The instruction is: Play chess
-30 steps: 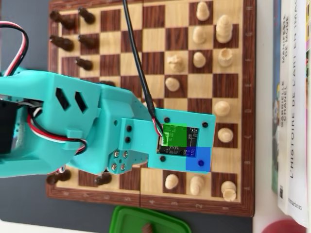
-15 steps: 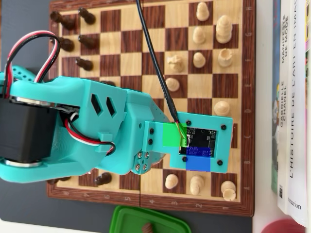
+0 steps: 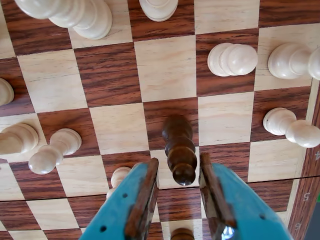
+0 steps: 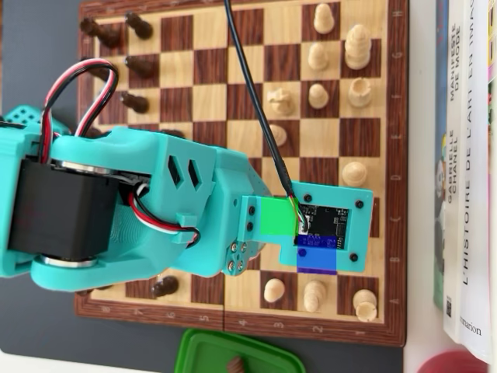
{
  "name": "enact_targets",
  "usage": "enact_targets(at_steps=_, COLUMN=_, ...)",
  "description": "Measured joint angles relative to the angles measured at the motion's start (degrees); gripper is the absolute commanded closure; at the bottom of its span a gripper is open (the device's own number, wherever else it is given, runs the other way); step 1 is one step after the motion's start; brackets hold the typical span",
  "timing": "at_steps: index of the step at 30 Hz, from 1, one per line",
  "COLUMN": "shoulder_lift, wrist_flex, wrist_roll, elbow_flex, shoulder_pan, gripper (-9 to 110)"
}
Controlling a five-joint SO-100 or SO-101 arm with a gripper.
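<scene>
Wrist view shows the claw [image 3: 179,186] parted, its teal fingers [image 3: 135,200] flanking a dark chess piece [image 3: 178,147] without touching. It stands on the chessboard [image 3: 167,67] among pale pieces [image 3: 232,59].

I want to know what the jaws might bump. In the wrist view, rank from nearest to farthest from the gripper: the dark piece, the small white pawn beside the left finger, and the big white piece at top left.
1. Dark piece: between the open fingers of the gripper.
2. Small white pawn: just left of the left finger.
3. Big white piece: far top left.
</scene>
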Motion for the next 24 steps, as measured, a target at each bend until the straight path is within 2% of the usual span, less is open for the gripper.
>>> enact_targets(at_steps=24, shoulder_lift=-0.62, wrist_flex=0.0, wrist_roll=0.0, elbow_flex=-0.35, shoulder_pan=0.0, gripper=89)
